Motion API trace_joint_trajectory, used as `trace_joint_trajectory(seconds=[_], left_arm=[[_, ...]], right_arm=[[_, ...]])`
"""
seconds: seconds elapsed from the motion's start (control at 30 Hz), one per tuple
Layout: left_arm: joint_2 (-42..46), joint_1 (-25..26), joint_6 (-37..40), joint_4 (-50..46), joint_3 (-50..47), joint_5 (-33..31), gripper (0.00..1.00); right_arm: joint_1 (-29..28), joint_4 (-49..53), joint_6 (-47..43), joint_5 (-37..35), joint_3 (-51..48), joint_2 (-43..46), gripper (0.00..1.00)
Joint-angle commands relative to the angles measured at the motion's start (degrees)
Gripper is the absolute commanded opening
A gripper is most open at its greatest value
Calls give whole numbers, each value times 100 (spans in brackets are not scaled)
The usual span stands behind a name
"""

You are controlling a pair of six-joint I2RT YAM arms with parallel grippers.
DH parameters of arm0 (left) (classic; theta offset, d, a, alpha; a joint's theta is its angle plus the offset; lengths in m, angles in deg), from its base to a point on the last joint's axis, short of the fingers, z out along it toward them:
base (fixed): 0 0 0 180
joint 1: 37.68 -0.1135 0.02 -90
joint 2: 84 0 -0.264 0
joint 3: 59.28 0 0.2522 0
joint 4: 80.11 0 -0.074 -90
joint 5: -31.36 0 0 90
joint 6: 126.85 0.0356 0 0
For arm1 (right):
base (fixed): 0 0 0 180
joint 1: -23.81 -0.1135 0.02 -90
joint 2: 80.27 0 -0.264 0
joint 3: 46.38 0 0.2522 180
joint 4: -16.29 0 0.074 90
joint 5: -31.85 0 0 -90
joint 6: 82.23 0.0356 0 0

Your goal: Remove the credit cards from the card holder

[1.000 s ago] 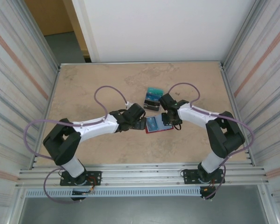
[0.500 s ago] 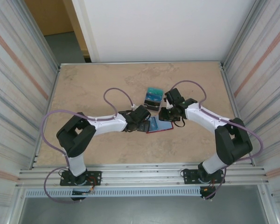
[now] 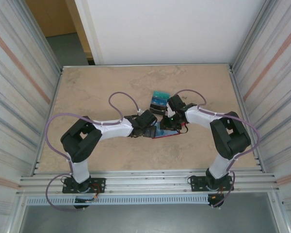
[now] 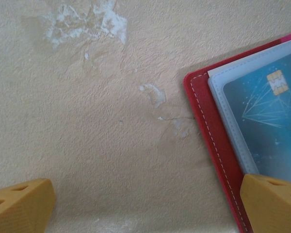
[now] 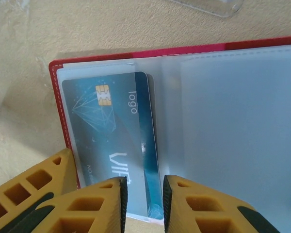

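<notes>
Seeing small red leather-like folding card holder (image 4: 207,131) lying open and flat on beige mottled stone-look worktop (image 3: 97,92), about mid-worktop, pale clear pockets (image 5: 233,121) facing up. In the holder's left half, under the film: blue plastic credit card (image 5: 111,126) with gold chip and "logo" print, seated in its pocket, plus a darker edge just behind the card's right side, can't tell what. Just beyond the holder's far edge: small stack of teal and dark plastic cards (image 3: 158,101), lying outside the holder. Got left end effector (image 4: 145,206) spread wide, low at the holder's left side: one yellow fingertip (image 4: 274,204) over the holder's left border, overlapping red stitching and blue card, the other well off the holder above bare worktop. Got right end effector (image 5: 143,201) down over the holder's near rim, yellow pads (image 5: 104,206) part open with a clear gap between them, lined up on the blue card's right edge. Can't read anything through the frosted film on the holder's right half. From above: both end effectors meeting over the holder, one from each side, covering most of it bar a strip of red rim and blue.
</notes>
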Motion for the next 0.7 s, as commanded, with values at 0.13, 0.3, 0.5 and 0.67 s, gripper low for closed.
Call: trace_joint_trajectory(seconds=[0.13,0.3,0.5,0.67], left_arm=[[-46,16,7,-68,-32,-43,99],[-52,20,0,-85,-57,-47,99],[-3,32,-41,-245,-54,-113,99],[110,40,-134,-484,-93,-182,99]], right_arm=[[34,-106,73,156,161,-311,28],[43,-153,84,213,141,-377,28],[43,-474,297,715,-56,-220,25],[82,-872,554,1120,-315,22,21]])
